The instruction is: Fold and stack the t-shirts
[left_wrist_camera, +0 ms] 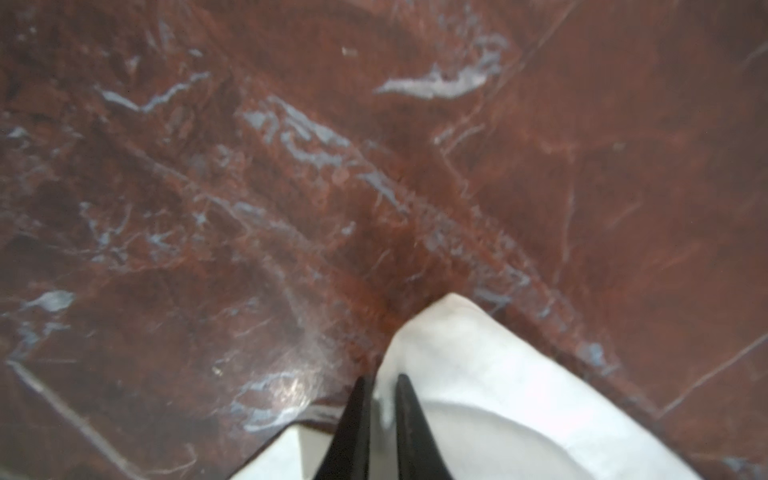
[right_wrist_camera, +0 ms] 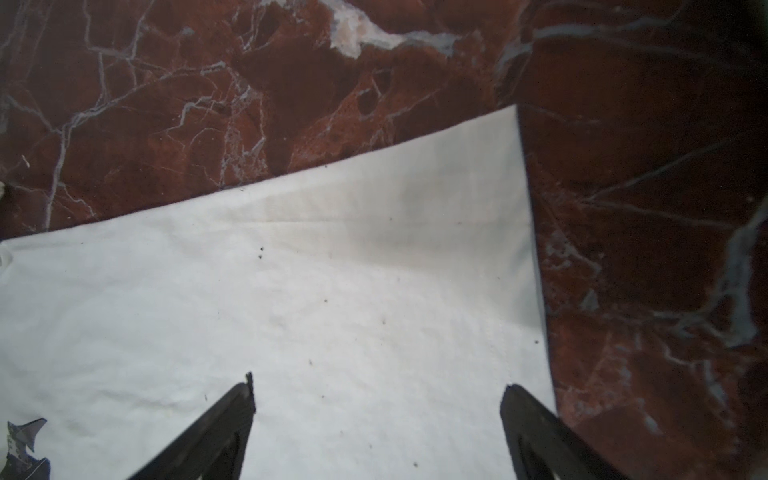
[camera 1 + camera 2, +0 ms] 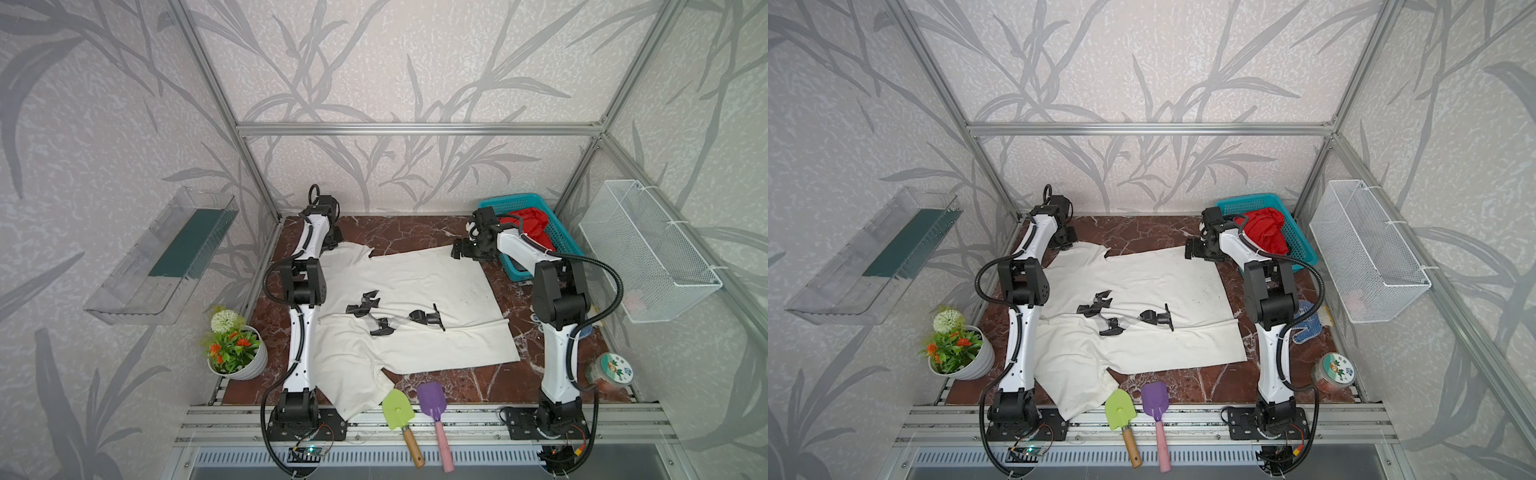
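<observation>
A large cream-white t-shirt (image 3: 415,286) (image 3: 1142,286) with a black-and-grey robot-arm print (image 3: 390,313) lies spread on the red marble table in both top views. My left gripper (image 3: 334,244) (image 1: 381,380) is at the shirt's far left corner, shut on a pinched fold of the white cloth (image 1: 457,374). My right gripper (image 3: 459,251) (image 2: 379,392) hovers open over the shirt's far right corner (image 2: 478,187), with nothing between its fingers. A bright red t-shirt (image 3: 530,224) (image 3: 1264,230) sits bunched in the teal basket (image 3: 561,241).
A flower pot (image 3: 239,351) stands at the left edge. A green trowel (image 3: 397,409) and a purple spade (image 3: 432,401) lie at the front, against the shirt's near sleeve. A blue-and-white glove (image 3: 1308,322) and a jar (image 3: 611,370) lie at the right.
</observation>
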Available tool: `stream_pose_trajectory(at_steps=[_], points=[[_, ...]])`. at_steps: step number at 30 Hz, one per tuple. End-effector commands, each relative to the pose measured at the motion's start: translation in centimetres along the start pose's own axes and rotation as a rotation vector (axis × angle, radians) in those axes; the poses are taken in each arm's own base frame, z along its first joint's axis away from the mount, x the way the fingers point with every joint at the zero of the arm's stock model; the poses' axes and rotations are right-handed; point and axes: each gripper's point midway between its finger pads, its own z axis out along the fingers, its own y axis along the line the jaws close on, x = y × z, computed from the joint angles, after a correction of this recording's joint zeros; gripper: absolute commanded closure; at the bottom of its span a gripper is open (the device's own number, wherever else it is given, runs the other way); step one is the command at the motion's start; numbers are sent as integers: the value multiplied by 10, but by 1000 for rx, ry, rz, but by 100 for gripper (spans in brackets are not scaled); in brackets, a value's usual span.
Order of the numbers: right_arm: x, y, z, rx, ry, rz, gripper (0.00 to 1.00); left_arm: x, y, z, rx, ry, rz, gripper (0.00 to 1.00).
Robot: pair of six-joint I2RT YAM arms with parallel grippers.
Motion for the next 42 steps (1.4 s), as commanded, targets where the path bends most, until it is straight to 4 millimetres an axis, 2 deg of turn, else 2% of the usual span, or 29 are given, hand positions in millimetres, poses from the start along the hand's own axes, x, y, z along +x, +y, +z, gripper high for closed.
stream_pose_trajectory(at_steps=[1,4,8,13,18,23,32,36,40,42], points=[[-1,2,-7,-16,-4,8,7,49,22,22,-97,187,63,92],[-1,2,-9,-17,-7,5,7,54,30,18,-133,206,55,100],[-3,-6,-10,29,-14,10,7,53,43,9,-147,197,45,100],[-15,-17,-5,104,-31,16,10,49,44,-4,-93,164,13,100],[-33,-21,12,129,-45,47,21,48,50,-17,-91,130,-7,100],[-40,-28,35,161,-32,57,32,51,51,-24,-47,123,-22,100],[-49,-38,53,211,-31,55,34,51,41,-28,26,128,-8,100],[-52,-41,55,215,-32,55,36,44,41,-38,38,84,-11,95],[-53,-40,58,204,-15,55,50,30,40,-52,63,20,-34,84],[-53,-39,60,201,-11,51,53,23,40,-56,64,-7,-43,79]])
